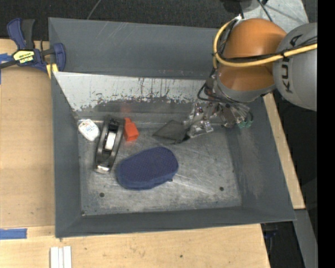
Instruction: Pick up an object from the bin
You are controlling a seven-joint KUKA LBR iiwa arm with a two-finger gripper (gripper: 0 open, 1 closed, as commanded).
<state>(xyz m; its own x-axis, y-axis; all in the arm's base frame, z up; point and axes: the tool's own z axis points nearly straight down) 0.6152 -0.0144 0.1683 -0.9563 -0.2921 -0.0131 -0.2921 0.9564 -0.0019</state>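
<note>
My gripper (201,121) is low in the back right part of the bin, under the arm's orange cover. A dark grey flat piece (168,130) lies on the floor just to its left, its right end meeting the gripper's tip. Whether the piece is gripped cannot be made out. In front of it, near the bin's middle, lies a dark blue oval pad (147,167).
At the left stand a small orange block (131,129), a black and silver tape dispenser (108,146) and a small white object (88,129). The bin's sloping walls rise close behind and to the right of the gripper.
</note>
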